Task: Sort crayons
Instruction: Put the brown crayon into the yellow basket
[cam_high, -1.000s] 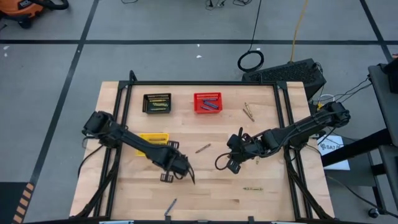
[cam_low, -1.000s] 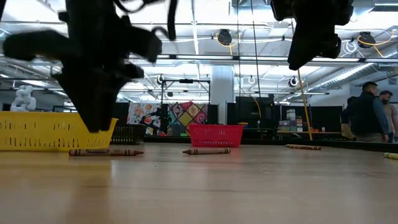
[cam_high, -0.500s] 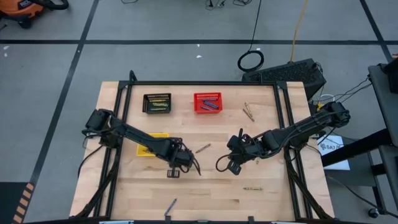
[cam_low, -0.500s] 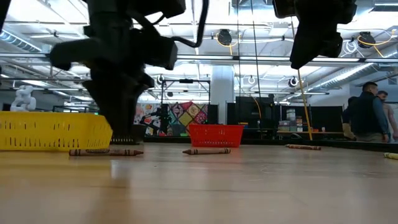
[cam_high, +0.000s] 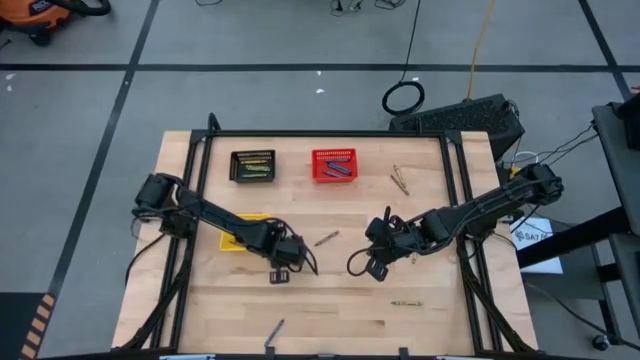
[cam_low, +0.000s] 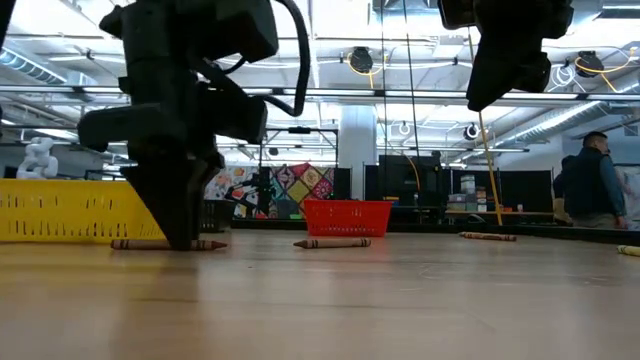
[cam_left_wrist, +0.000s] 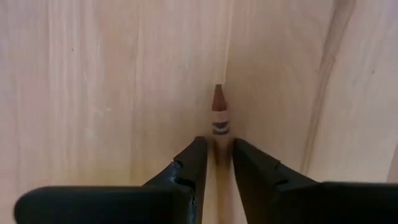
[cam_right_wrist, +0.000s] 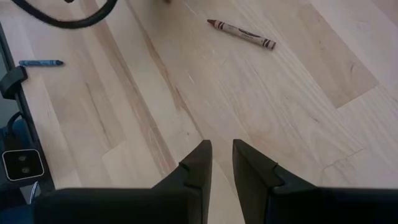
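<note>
A brown crayon (cam_low: 205, 244) lies on the table in front of the yellow basket (cam_low: 70, 210). My left gripper (cam_high: 284, 264) stands down on it, part open, and its pointed end (cam_left_wrist: 218, 99) sticks out past the fingers. My right gripper (cam_high: 375, 262) hangs above the table's middle right, empty, its fingers a narrow gap apart (cam_right_wrist: 222, 152). Loose crayons lie on the table: a second brown one (cam_high: 326, 238), two at the far right (cam_high: 400, 180), a yellow-green one (cam_high: 406, 303) and a blue one (cam_high: 275, 333). My left gripper has its two fingers on either side of the brown crayon, not yet closed on it, somewhat back from the pointed end. The fingers come from above, pointing down, and stand across the crayon. The crayon lies flat on the table (cam_low: 140, 244).
The black basket (cam_high: 252, 166) with yellow-green crayons and the red basket (cam_high: 334, 165) with blue crayons stand at the far edge. The yellow basket (cam_high: 250, 222) sits partly under the left arm. People stand in the room behind the table (cam_low: 585, 185).
My left gripper has come down from above the table and a little toward the far edge, turning as it went. It now stands on the brown crayon in front of the yellow basket. The crayon has stayed where it lay.
</note>
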